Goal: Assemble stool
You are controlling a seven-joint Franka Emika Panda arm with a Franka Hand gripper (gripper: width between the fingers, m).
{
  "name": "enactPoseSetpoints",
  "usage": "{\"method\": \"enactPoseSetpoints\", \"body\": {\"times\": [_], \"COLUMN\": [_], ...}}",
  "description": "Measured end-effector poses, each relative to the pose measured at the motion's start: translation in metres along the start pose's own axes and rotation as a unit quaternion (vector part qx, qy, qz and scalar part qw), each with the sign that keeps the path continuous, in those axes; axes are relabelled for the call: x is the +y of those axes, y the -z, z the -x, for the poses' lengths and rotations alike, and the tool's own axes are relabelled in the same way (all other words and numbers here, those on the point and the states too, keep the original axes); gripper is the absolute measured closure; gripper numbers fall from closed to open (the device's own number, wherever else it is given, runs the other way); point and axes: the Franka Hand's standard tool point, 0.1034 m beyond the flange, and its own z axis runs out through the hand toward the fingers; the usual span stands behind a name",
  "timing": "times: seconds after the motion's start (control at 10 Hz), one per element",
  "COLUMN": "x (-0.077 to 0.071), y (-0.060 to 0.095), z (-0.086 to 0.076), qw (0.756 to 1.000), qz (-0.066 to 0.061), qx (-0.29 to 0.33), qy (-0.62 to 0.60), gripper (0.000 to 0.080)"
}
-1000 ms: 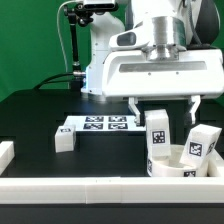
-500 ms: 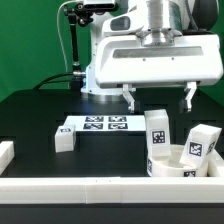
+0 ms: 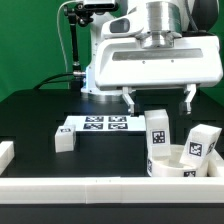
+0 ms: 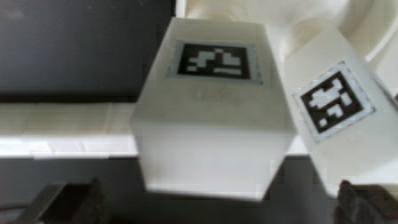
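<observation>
Two legs are standing upright in the seat disc [image 3: 180,168] at the exterior view's right, and the gripper [image 3: 159,97] is hovering above them with its jaws spread wide and nothing between them. Centre leg [image 3: 156,135] is sitting directly under the gripper, long axis vertical and pointing straight up at the palm; wrist view is showing its tagged side face centred between the two fingertips [image 4: 71,200], with a clear gap on both sides. Outer leg [image 3: 202,143] is standing just beside it toward the exterior view's right, looking slightly tilted, close enough that one finger is going to be passing between the two on any descent. Third leg [image 3: 64,139] is lying on the table [image 3: 40,115] well apart, by the end of the marker board [image 3: 105,124] at the exterior view's left. I'm reading the next move as a move back up and toward the exterior view's left, away from the centre leg, jaws staying open. Can't tell whether either upright leg is seating fully in the disc
</observation>
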Motion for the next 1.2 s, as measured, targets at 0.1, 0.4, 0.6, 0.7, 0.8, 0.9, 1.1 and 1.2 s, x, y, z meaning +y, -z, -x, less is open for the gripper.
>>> {"method": "enactPoseSetpoints", "body": {"times": [0.1,0.4,0.6,0.7,0.8,0.9,1.1,1.2], "x": [0.001,0.007,0.006,0.006,0.005,0.001,0.0,0.001], "y": [0.0,-0.003,-0.003,-0.004,-0.006,-0.009,-0.013,-0.013], "z": [-0.004,-0.001,-0.005,-0.004,-0.003,-0.001,0.002,0.001], "qw": [1.0,0.992,0.991,0.991,0.991,0.992,0.992,0.992], "qz": [-0.004,-0.019,-0.02,-0.02,-0.02,-0.019,-0.018,-0.017], "qx": [-0.025,-0.125,-0.128,-0.129,-0.129,-0.127,-0.126,-0.125], "qy": [-0.003,-0.013,-0.013,-0.013,-0.013,-0.017,-0.014,-0.015], "gripper": [0.015,0.015,0.015,0.015,0.015,0.015,0.015,0.015]}}
